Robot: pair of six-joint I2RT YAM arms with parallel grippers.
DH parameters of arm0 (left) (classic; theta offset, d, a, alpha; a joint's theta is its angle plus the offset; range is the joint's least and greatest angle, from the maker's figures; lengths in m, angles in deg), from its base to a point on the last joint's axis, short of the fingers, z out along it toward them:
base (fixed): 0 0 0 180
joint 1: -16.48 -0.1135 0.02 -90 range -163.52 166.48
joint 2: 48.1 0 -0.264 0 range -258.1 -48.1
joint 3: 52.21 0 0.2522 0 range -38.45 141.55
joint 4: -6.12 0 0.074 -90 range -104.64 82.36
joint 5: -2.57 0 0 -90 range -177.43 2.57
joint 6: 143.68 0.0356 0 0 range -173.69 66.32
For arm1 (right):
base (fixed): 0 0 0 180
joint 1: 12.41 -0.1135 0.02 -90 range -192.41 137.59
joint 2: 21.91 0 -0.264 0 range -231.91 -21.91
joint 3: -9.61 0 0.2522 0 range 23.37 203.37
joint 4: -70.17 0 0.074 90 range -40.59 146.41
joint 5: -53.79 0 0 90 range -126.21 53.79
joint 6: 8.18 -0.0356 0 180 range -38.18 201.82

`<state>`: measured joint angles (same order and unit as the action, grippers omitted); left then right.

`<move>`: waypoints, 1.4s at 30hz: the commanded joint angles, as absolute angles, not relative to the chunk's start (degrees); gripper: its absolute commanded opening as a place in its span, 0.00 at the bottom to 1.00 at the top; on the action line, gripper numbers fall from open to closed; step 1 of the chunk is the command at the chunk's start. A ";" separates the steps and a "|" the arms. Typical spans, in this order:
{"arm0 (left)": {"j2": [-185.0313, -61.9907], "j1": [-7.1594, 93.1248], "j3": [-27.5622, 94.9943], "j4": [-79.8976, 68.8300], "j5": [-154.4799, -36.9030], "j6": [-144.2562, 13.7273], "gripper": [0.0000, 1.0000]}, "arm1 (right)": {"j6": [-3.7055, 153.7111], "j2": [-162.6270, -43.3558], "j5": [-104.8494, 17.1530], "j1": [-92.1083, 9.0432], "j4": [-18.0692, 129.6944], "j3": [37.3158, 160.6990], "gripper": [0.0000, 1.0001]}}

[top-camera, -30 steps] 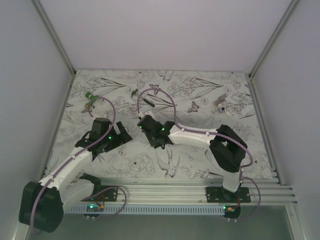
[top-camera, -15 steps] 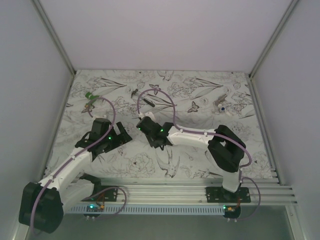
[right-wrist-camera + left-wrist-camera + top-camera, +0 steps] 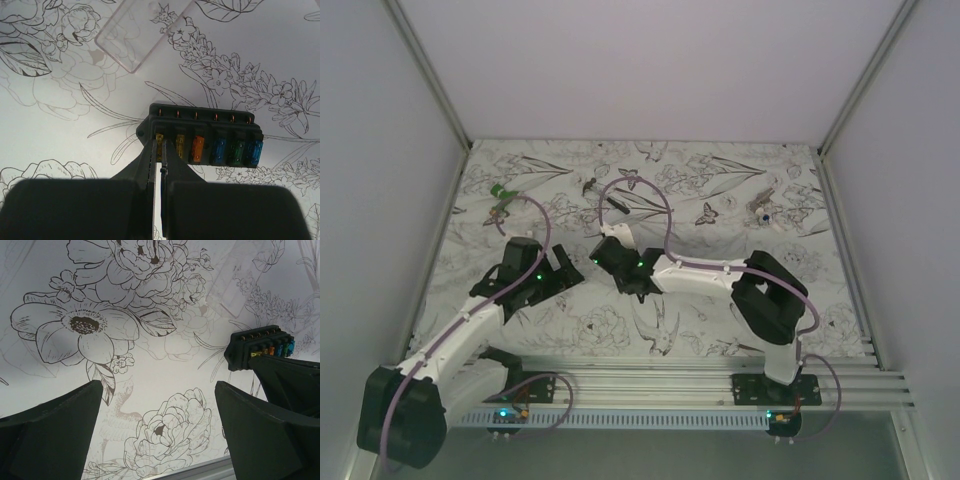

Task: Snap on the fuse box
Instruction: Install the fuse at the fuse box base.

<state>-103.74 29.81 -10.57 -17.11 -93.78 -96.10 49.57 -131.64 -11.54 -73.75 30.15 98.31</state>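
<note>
Black fingers of your right gripper (image 3: pixel 160 150) are pressed together, tips meeting the near edge of the fuse box (image 3: pixel 205 135) by its yellow fuses (image 3: pixel 170 142). You cannot tell whether they nip its rim. Your left gripper (image 3: pixel 157 405) is spread wide and holds nothing. The box lies on the flowered cloth (image 3: pixel 60 135) between the arms, fuses bare. The clear lid (image 3: pixel 137 35) lies flat beyond it, apart, so I judge the snapping-on not yet begun: fetching, seating and pressing remain. Only the right wrist view shows the fuse row and lid plainly. The left wrist view gives most of the box, and from above you cannot pick it out.
</note>
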 commanded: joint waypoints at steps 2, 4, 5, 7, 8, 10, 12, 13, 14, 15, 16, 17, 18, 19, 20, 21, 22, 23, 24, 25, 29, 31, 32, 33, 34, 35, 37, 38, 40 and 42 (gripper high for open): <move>-102.14 29.28 -11.78 -18.80 -94.22 -96.42 1.00 | 46.53 -134.95 -9.88 -73.68 22.41 92.23 0.00; -101.64 29.31 -11.95 -18.78 -94.53 -96.69 1.00 | 46.95 -135.11 -10.59 -73.62 21.21 91.47 0.00; -101.24 29.25 -12.01 -18.86 -94.74 -96.90 1.00 | 47.21 -134.93 -10.73 -73.60 20.60 90.84 0.00; -100.39 29.31 -12.34 -18.86 -94.97 -97.29 1.00 | 48.35 -133.85 -11.73 -73.64 20.03 88.93 0.00; -99.94 29.30 -12.47 -19.00 -95.03 -97.42 1.00 | 49.40 -132.93 -12.32 -73.66 19.77 87.80 0.00; -99.00 29.30 -12.61 -19.34 -94.97 -97.68 1.00 | 51.66 -131.35 -13.69 -73.66 18.75 86.08 0.00; -98.18 29.30 -12.70 -19.72 -94.90 -97.91 1.00 | 53.90 -130.54 -14.24 -73.62 16.53 85.15 0.00; -97.70 29.31 -12.68 -19.87 -94.82 -98.04 0.99 | 55.11 -130.28 -14.50 -73.64 15.54 84.66 0.00; -97.41 29.30 -12.75 -20.04 -94.73 -98.13 1.00 | 56.08 -129.97 -14.73 -73.64 14.87 84.23 0.00; -97.19 29.30 -12.78 -20.23 -94.70 -98.23 1.00 | 56.26 -129.75 -14.43 -73.64 14.55 83.66 0.00; -96.89 29.27 -12.85 -20.29 -94.65 -98.32 1.00 | 56.18 -129.50 -14.29 -73.64 14.93 82.94 0.00; -96.79 29.31 -12.87 -20.31 -94.57 -98.40 1.00 | 56.16 -129.52 -14.66 -73.66 15.70 82.27 0.00; -96.72 29.31 -12.88 -20.44 -94.60 -98.43 1.00 | 55.78 -129.83 -15.09 -73.66 16.54 82.01 0.00; -96.71 29.29 -12.92 -20.47 -94.63 -98.56 1.00 | 55.23 -130.44 -15.41 -73.62 17.14 82.06 0.00; -96.71 29.31 -12.88 -20.49 -94.76 -98.66 1.00 | 54.81 -131.08 -15.62 -73.66 17.54 82.47 0.00; -96.77 29.31 -12.81 -20.48 -94.90 -98.76 1.00 | 54.35 -131.64 -15.64 -73.64 17.70 83.28 0.00; -96.79 29.29 -12.75 -20.57 -95.12 -98.77 1.00 | 53.99 -131.83 -15.62 -73.62 17.78 83.81 0.00; -96.80 29.27 -12.71 -20.58 -95.23 -98.82 1.00 | 53.72 -131.41 -15.52 -73.66 18.11 84.24 0.01; -96.80 29.30 -12.70 -20.69 -95.21 -98.86 0.99 | 53.51 -130.66 -15.43 -73.66 18.62 84.62 0.03; -96.80 29.29 -12.64 -20.71 -95.25 -98.86 1.00 | 53.21 -129.72 -15.21 -73.65 19.18 84.89 0.05; -97.10 29.26 -12.61 -20.72 -95.17 -99.03 1.00 | 52.07 -126.80 -14.81 -73.61 20.88 86.24 0.11; -97.15 29.27 -12.61 -20.68 -95.21 -99.04 0.99 | 52.01 -126.25 -14.85 -73.66 20.98 87.25 0.13; -97.15 29.27 -12.61 -20.72 -95.20 -99.04 0.99 | 52.15 -125.86 -14.94 -73.73 20.86 87.73 0.14; -97.10 29.30 -12.61 -20.73 -95.17 -99.04 1.00 | 52.18 -125.43 -14.97 -73.75 20.92 88.25 0.17; -97.12 29.25 -12.61 -20.67 -95.17 -99.04 1.00 | 52.23 -124.84 -14.94 -73.71 21.05 88.62 0.19; -97.10 29.23 -12.56 -20.71 -95.16 -99.04 0.99 | 52.31 -124.22 -15.02 -73.73 21.15 88.93 0.21; -97.21 29.29 -12.53 -20.69 -95.16 -99.04 1.00 | 52.42 -123.24 -15.05 -73.75 21.49 89.53 0.25; -97.23 29.25 -12.46 -20.71 -95.24 -99.04 1.00 | 52.38 -122.78 -14.97 -73.75 21.53 89.88 0.27; -97.40 29.25 -12.44 -20.62 -95.32 -99.04 0.99 | 52.42 -122.37 -15.01 -73.75 21.60 90.31 0.28; -97.58 29.25 -12.35 -20.65 -95.42 -99.04 1.00 | 52.39 -121.72 -15.02 -73.73 21.95 90.51 0.28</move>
